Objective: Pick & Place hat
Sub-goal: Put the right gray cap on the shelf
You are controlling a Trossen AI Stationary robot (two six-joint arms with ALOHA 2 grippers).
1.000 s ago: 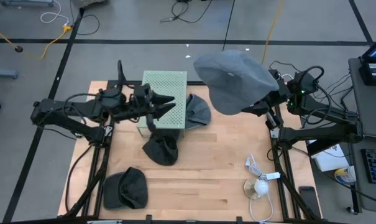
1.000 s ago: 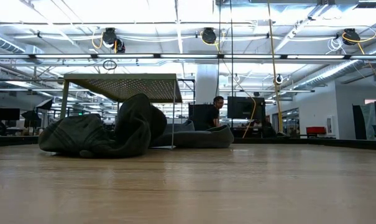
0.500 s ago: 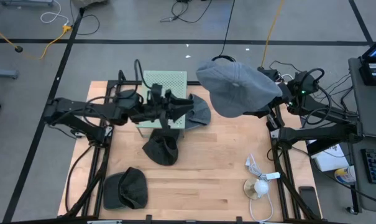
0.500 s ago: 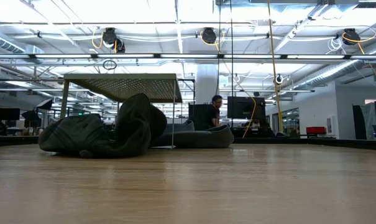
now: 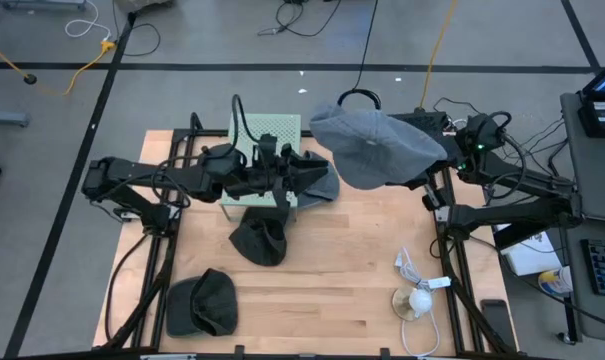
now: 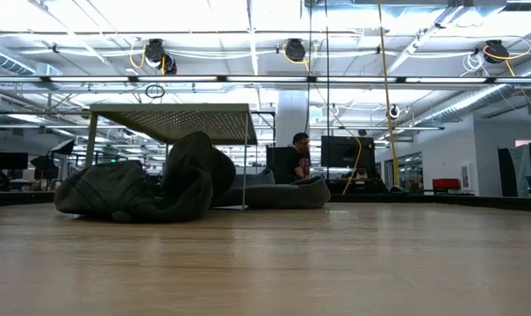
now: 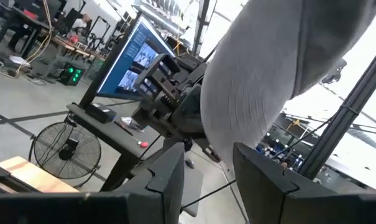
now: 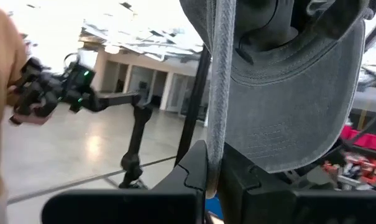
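Observation:
A light grey hat (image 5: pixel 377 145) hangs in the air over the table's far right part, with my right gripper (image 8: pixel 214 180) shut on it; in the high view the hat covers those fingers. My left gripper (image 5: pixel 317 168) stands open above the green perforated stand (image 5: pixel 265 135) and points toward the table's right edge at the grey hat (image 7: pixel 268 81), a short way off and touching nothing. The left wrist view shows nothing between its two fingers (image 7: pixel 169 180). Neither gripper shows in the low view. My right gripper pinches a fabric edge of the grey hat (image 8: pixel 215 149) between its two fingers, beside the peak (image 8: pixel 299 124). The fingers come from the table's right side, nearly level. The hat is lifted clear of the table and spreads out beyond the fingers toward the left.
Three dark hats lie on the wooden table: one in front of the stand (image 5: pixel 259 240), one right of the stand (image 5: pixel 320 180), one at the near left corner (image 5: pixel 204 302). A white cable and small device (image 5: pixel 417 295) lie near right. Bare wood (image 5: pixel 332 280) shows in the middle.
My left gripper has travelled toward the table's right edge, over the stand and closer to the grey hat, rolling its wrist as it went; its fingers stay as far apart as before. The grey hat stays held aloft.

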